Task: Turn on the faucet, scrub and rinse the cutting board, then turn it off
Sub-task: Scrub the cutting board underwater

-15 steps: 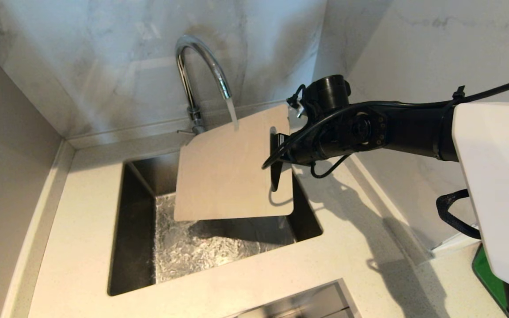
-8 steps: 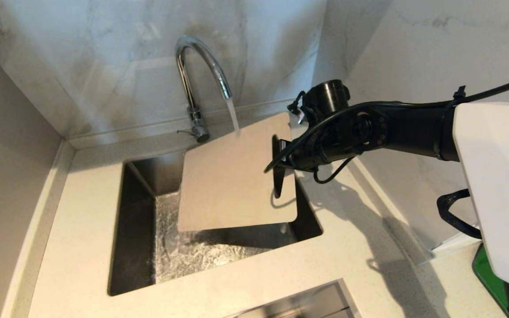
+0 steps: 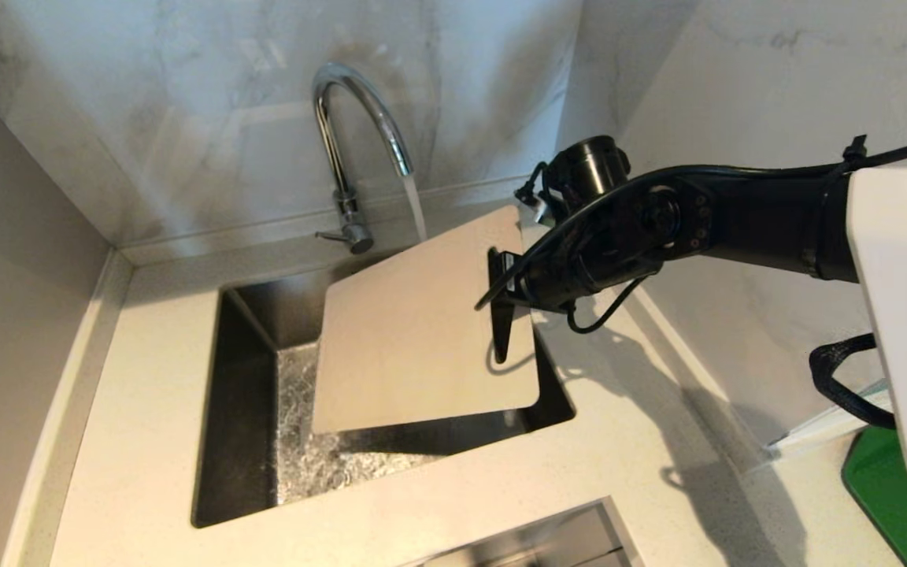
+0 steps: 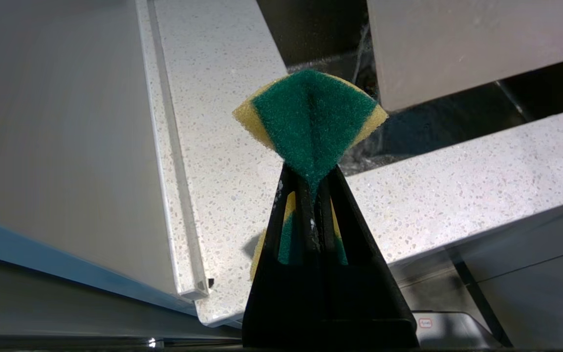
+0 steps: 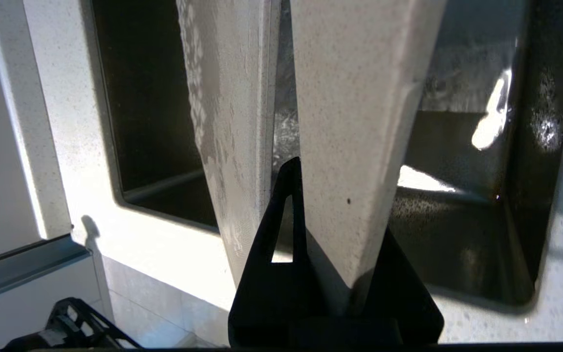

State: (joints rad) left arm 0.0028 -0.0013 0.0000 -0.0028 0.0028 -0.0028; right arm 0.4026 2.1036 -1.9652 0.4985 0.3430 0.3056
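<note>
- We hold the cutting board (image 3: 414,331) tilted over the sink (image 3: 209,441); the right gripper (image 3: 503,315) pinches its slotted end. A wet edge may slip from this narrow pinch.
- The faucet (image 3: 351,118) runs onto the upper edge; runoff may splash the countertop (image 3: 131,441).
- The left gripper (image 4: 311,195) clamps a sponge (image 4: 311,117), parked beside the sink.

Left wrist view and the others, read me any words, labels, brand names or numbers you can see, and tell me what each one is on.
No readable text in any view.
Small white sticker with a red mark, on the grey panel below the counter in the left wrist view: too small to read.
Cutting board, faucet, sponge: no markings visible.
</note>
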